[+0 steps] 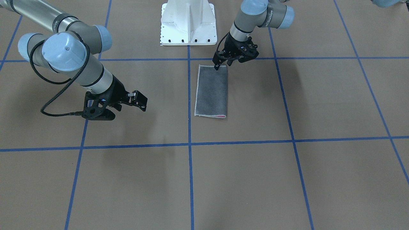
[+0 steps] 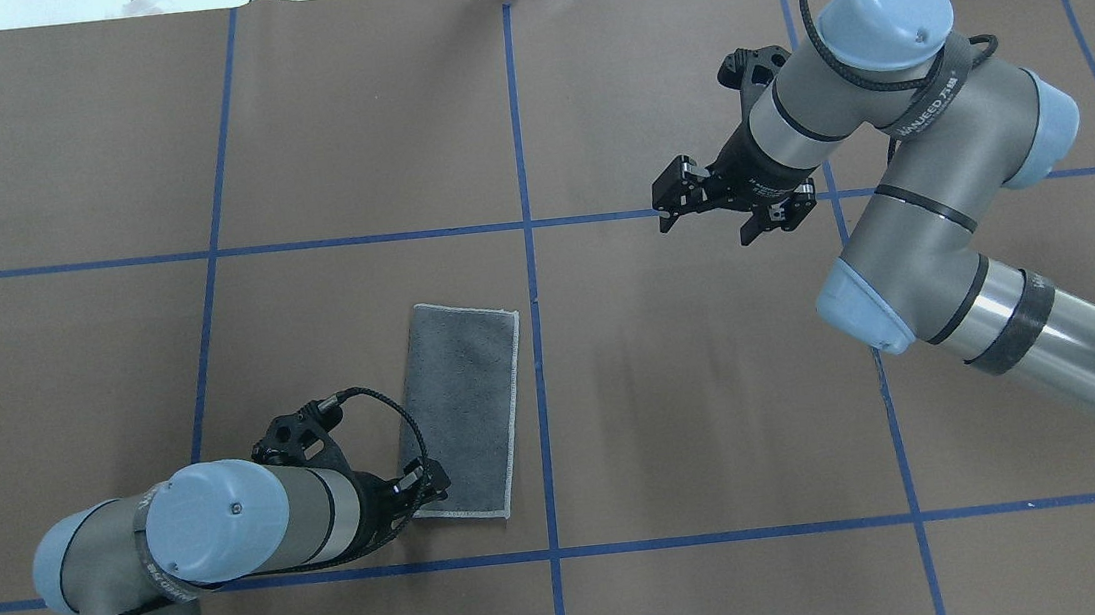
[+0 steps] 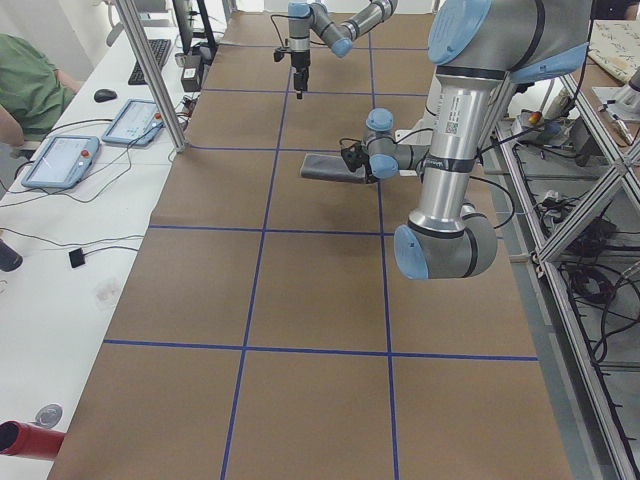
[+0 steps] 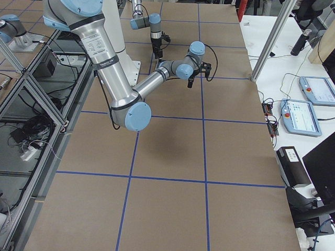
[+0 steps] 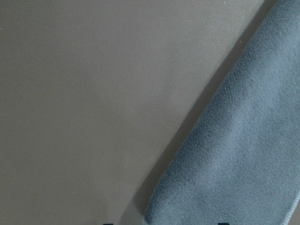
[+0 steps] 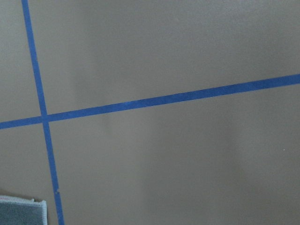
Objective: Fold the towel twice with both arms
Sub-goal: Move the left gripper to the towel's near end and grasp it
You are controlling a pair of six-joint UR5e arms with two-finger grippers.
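The towel (image 1: 211,91) lies flat on the brown table as a narrow rectangle, dark grey face up, with a pink sliver at its far short edge. It also shows in the overhead view as the towel (image 2: 462,406). My left gripper (image 1: 222,65) is low over the towel's corner nearest the robot base. It is open, and the towel's corner (image 5: 225,154) sits between the fingertips at the bottom of the left wrist view. My right gripper (image 2: 674,197) hangs open and empty above bare table, well off to the towel's side. A towel corner (image 6: 18,213) shows in the right wrist view.
The white bolted pedestal (image 1: 188,22) stands just behind the towel. Blue tape lines (image 1: 189,143) cross the table in a grid. A side bench holds tablets (image 3: 60,160) and a red cylinder.
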